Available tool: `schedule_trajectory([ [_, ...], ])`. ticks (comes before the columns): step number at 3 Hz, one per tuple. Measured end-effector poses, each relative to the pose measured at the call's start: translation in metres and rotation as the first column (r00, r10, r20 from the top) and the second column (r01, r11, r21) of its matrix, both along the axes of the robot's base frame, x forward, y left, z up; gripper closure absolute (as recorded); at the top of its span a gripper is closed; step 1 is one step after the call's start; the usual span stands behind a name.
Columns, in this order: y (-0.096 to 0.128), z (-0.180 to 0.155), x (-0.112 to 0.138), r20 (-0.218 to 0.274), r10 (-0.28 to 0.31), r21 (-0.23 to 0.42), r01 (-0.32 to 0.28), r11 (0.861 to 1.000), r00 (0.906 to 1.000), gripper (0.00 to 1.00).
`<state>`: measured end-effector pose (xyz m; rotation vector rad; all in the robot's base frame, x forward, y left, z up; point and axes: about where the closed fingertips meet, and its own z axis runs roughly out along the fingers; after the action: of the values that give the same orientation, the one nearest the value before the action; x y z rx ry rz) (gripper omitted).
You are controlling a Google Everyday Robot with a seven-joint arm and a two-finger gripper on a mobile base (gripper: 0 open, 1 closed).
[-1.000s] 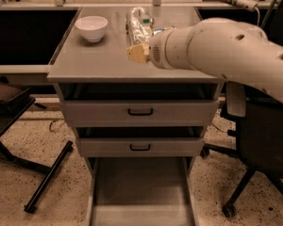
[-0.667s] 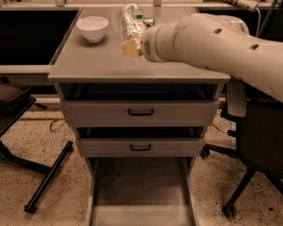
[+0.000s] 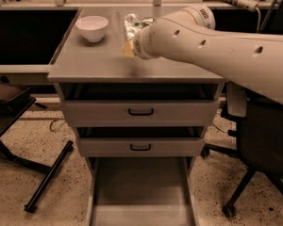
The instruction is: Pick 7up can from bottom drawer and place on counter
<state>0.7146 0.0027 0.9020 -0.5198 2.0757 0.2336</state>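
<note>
The 7up can (image 3: 132,22), pale silvery with a green patch, sits in my gripper (image 3: 129,37) above the middle of the counter (image 3: 89,62). The gripper is at the tip of my big white arm (image 3: 212,46), which reaches in from the right, and it is shut on the can. The arm hides the can's lower part, so I cannot tell whether the can touches the counter. The bottom drawer (image 3: 101,192) is pulled out below, and its grey floor is bare.
A white bowl (image 3: 92,27) stands on the counter's back left. Two shut grey drawer fronts with black handles (image 3: 141,111) (image 3: 140,147) lie above the open drawer. An office chair (image 3: 262,145) stands at the right. A black stand leg (image 3: 47,178) lies on the floor at the left.
My arm has swung a little to the left over the counter, and the can moved with the gripper.
</note>
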Motion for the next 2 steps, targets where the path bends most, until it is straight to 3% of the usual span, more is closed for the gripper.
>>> schedule_trajectory([
  [1, -0.013, -0.024, 0.022, -0.045, -0.082, -0.079, 0.079, 0.994, 0.9956, 1.00],
  [2, -0.022, -0.045, 0.031, -0.097, -0.135, -0.140, 0.121, 0.983, 0.9861, 1.00],
])
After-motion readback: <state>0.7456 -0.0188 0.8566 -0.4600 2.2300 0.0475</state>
